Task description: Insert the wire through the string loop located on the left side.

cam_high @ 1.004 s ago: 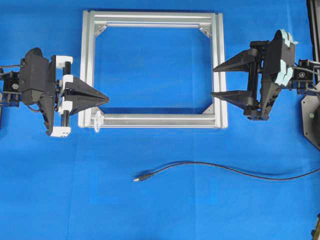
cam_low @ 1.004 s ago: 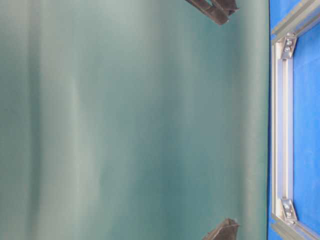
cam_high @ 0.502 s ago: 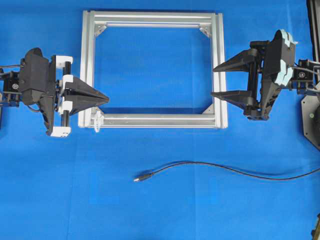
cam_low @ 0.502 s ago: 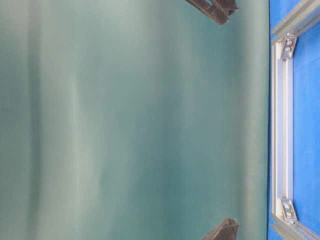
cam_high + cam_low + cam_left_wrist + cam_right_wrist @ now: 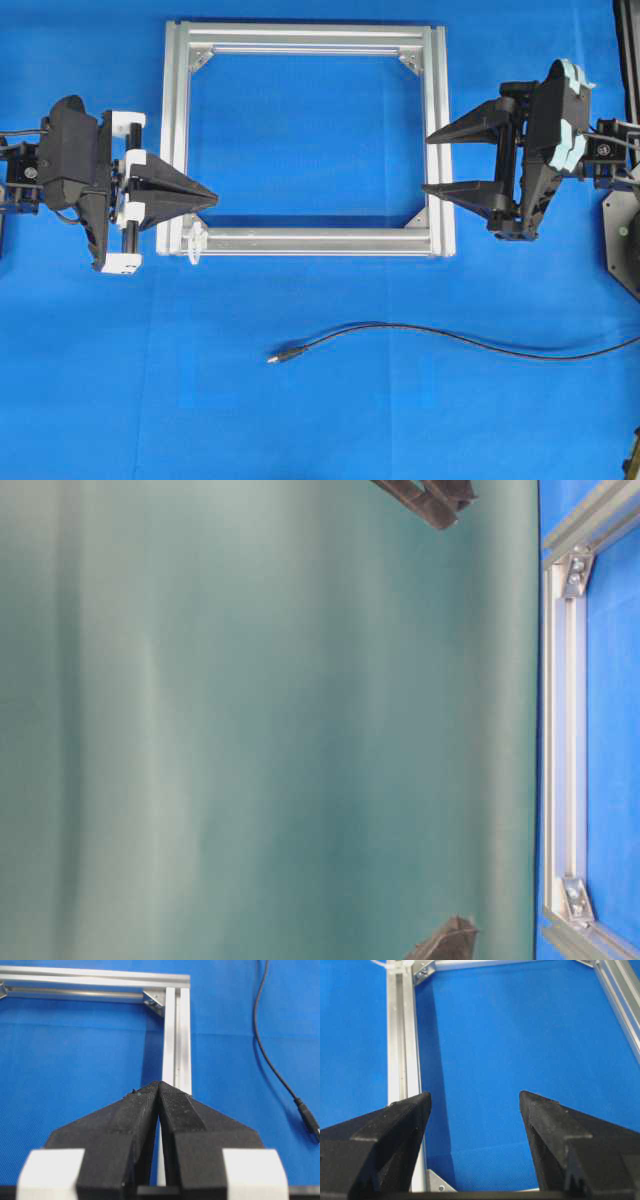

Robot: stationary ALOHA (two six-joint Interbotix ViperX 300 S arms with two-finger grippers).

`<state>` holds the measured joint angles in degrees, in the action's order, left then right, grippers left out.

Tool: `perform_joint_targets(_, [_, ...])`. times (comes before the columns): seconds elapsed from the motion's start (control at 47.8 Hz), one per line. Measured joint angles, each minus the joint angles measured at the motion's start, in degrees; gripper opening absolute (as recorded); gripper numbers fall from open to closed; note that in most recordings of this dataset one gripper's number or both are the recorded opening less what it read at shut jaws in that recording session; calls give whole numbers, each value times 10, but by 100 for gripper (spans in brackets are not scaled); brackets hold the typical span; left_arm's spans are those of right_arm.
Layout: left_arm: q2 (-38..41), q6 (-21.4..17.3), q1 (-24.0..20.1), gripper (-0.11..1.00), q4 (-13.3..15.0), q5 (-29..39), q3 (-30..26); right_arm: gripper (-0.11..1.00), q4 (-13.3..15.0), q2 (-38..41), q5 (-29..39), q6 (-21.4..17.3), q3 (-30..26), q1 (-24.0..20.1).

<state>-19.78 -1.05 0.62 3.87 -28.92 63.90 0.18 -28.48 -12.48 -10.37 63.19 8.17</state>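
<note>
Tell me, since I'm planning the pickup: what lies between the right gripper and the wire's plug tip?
In the overhead view, the frame's bottom rail and bare blue table lie between the right gripper and the wire; the frame sits beneath the gripper.

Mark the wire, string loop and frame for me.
wire [image 5: 440,336]: overhead view, mid-length of the cable.
string loop [image 5: 196,240]: overhead view, loop at the frame's lower-left corner.
frame [image 5: 310,32]: overhead view, top rail.

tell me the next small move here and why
Probably lower the right gripper toward the wire near its plug. Its fingers stand open and empty above the frame, while the wire lies untouched on the table, away from the string loop; the left gripper is shut.
</note>
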Motion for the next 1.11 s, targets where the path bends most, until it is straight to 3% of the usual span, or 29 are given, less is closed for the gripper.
perform_joint_targets(1.109, [-1, 0, 0, 0, 0, 0, -3, 65, 0, 27, -1, 0, -14, 3])
